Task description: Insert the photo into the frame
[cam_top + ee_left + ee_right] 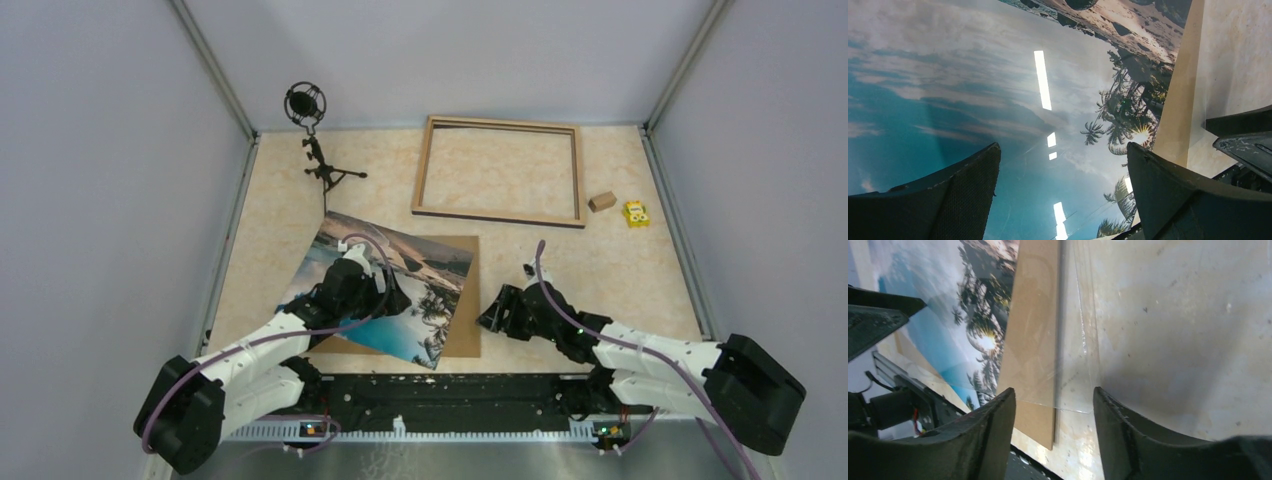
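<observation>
The photo (425, 290), a glossy print of turquoise water and palms, lies skewed on a brown backing board (462, 335) near the table's front. My left gripper (385, 290) hovers over it, open; in the left wrist view the photo (998, 90) fills the space between the spread fingers (963, 195), with nothing gripped. My right gripper (492, 315) stands open just right of the board's edge. Its midpoint (1054, 390) is over the board's edge (1035, 340) and a clear sheet's corner. The light wood frame (497, 216) lies flat at the back, apart from both grippers.
A clear sheet (1075, 340) overlaps the board's right edge and the bare table. A microphone on a small stand (318, 150) is at the back left. A small brown block (601, 201) and a yellow toy (635, 213) sit right of the frame. Walls enclose the table.
</observation>
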`<act>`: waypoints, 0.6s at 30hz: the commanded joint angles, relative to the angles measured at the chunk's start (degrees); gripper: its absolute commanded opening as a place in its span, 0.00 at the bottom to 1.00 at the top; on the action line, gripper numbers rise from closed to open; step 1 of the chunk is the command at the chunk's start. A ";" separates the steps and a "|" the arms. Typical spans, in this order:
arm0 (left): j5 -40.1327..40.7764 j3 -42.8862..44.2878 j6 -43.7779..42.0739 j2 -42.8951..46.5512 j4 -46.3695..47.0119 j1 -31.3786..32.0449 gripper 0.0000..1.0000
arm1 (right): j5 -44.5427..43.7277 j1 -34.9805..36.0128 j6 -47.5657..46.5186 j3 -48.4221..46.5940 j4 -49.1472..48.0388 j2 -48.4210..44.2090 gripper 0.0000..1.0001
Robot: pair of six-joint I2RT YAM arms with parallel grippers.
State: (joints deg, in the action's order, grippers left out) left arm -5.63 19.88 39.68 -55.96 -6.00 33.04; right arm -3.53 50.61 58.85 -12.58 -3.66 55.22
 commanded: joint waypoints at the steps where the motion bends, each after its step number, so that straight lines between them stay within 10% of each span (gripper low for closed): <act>1: 0.38 -2.59 -0.44 0.29 0.34 0.15 0.98 | 8.31 -4.36 -1.41 -2.52 -6.40 1.71 0.63; 18: -0.84 -4.10 -0.57 -0.68 2.22 0.18 0.98 | 42.98 -26.98 -20.62 -10.80 -4.29 20.69 0.76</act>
State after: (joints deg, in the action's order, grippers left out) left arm -5.72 18.17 39.33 -55.42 -2.68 33.06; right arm 27.88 26.24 44.80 -19.35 -4.95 68.51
